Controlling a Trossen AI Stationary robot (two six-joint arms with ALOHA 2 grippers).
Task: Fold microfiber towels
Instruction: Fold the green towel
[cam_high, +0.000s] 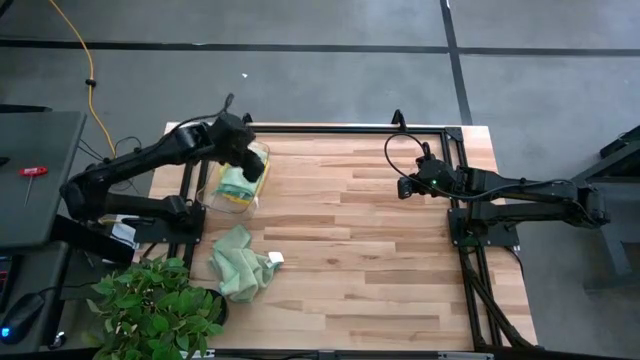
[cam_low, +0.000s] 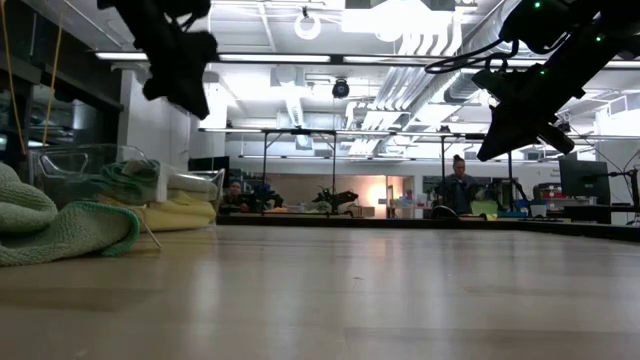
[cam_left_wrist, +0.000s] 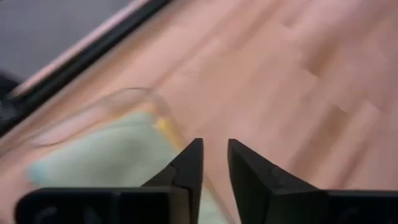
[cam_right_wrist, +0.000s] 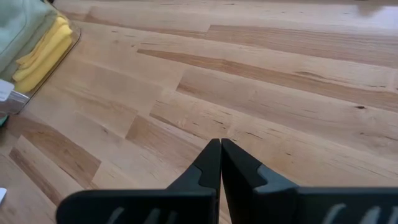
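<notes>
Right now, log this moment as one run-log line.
left gripper: slightly open, empty, above clear bin of folded towels | right gripper: shut, idle over bare table | crumpled green towel: unfolded

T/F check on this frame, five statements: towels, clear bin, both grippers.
1. A crumpled pale green microfiber towel lies loose on the wooden table. True.
2. The clear plastic bin holds only yellow towels. False: a folded green towel sits on top of the yellow towels.
3. The left gripper grips a towel. False: its fingers stand slightly apart with nothing between them, above the bin.
4. The right gripper is shut and empty over bare wood. True.
5. The right gripper hovers over the bin. False: it is at the table's far right, well away from the bin.
</notes>
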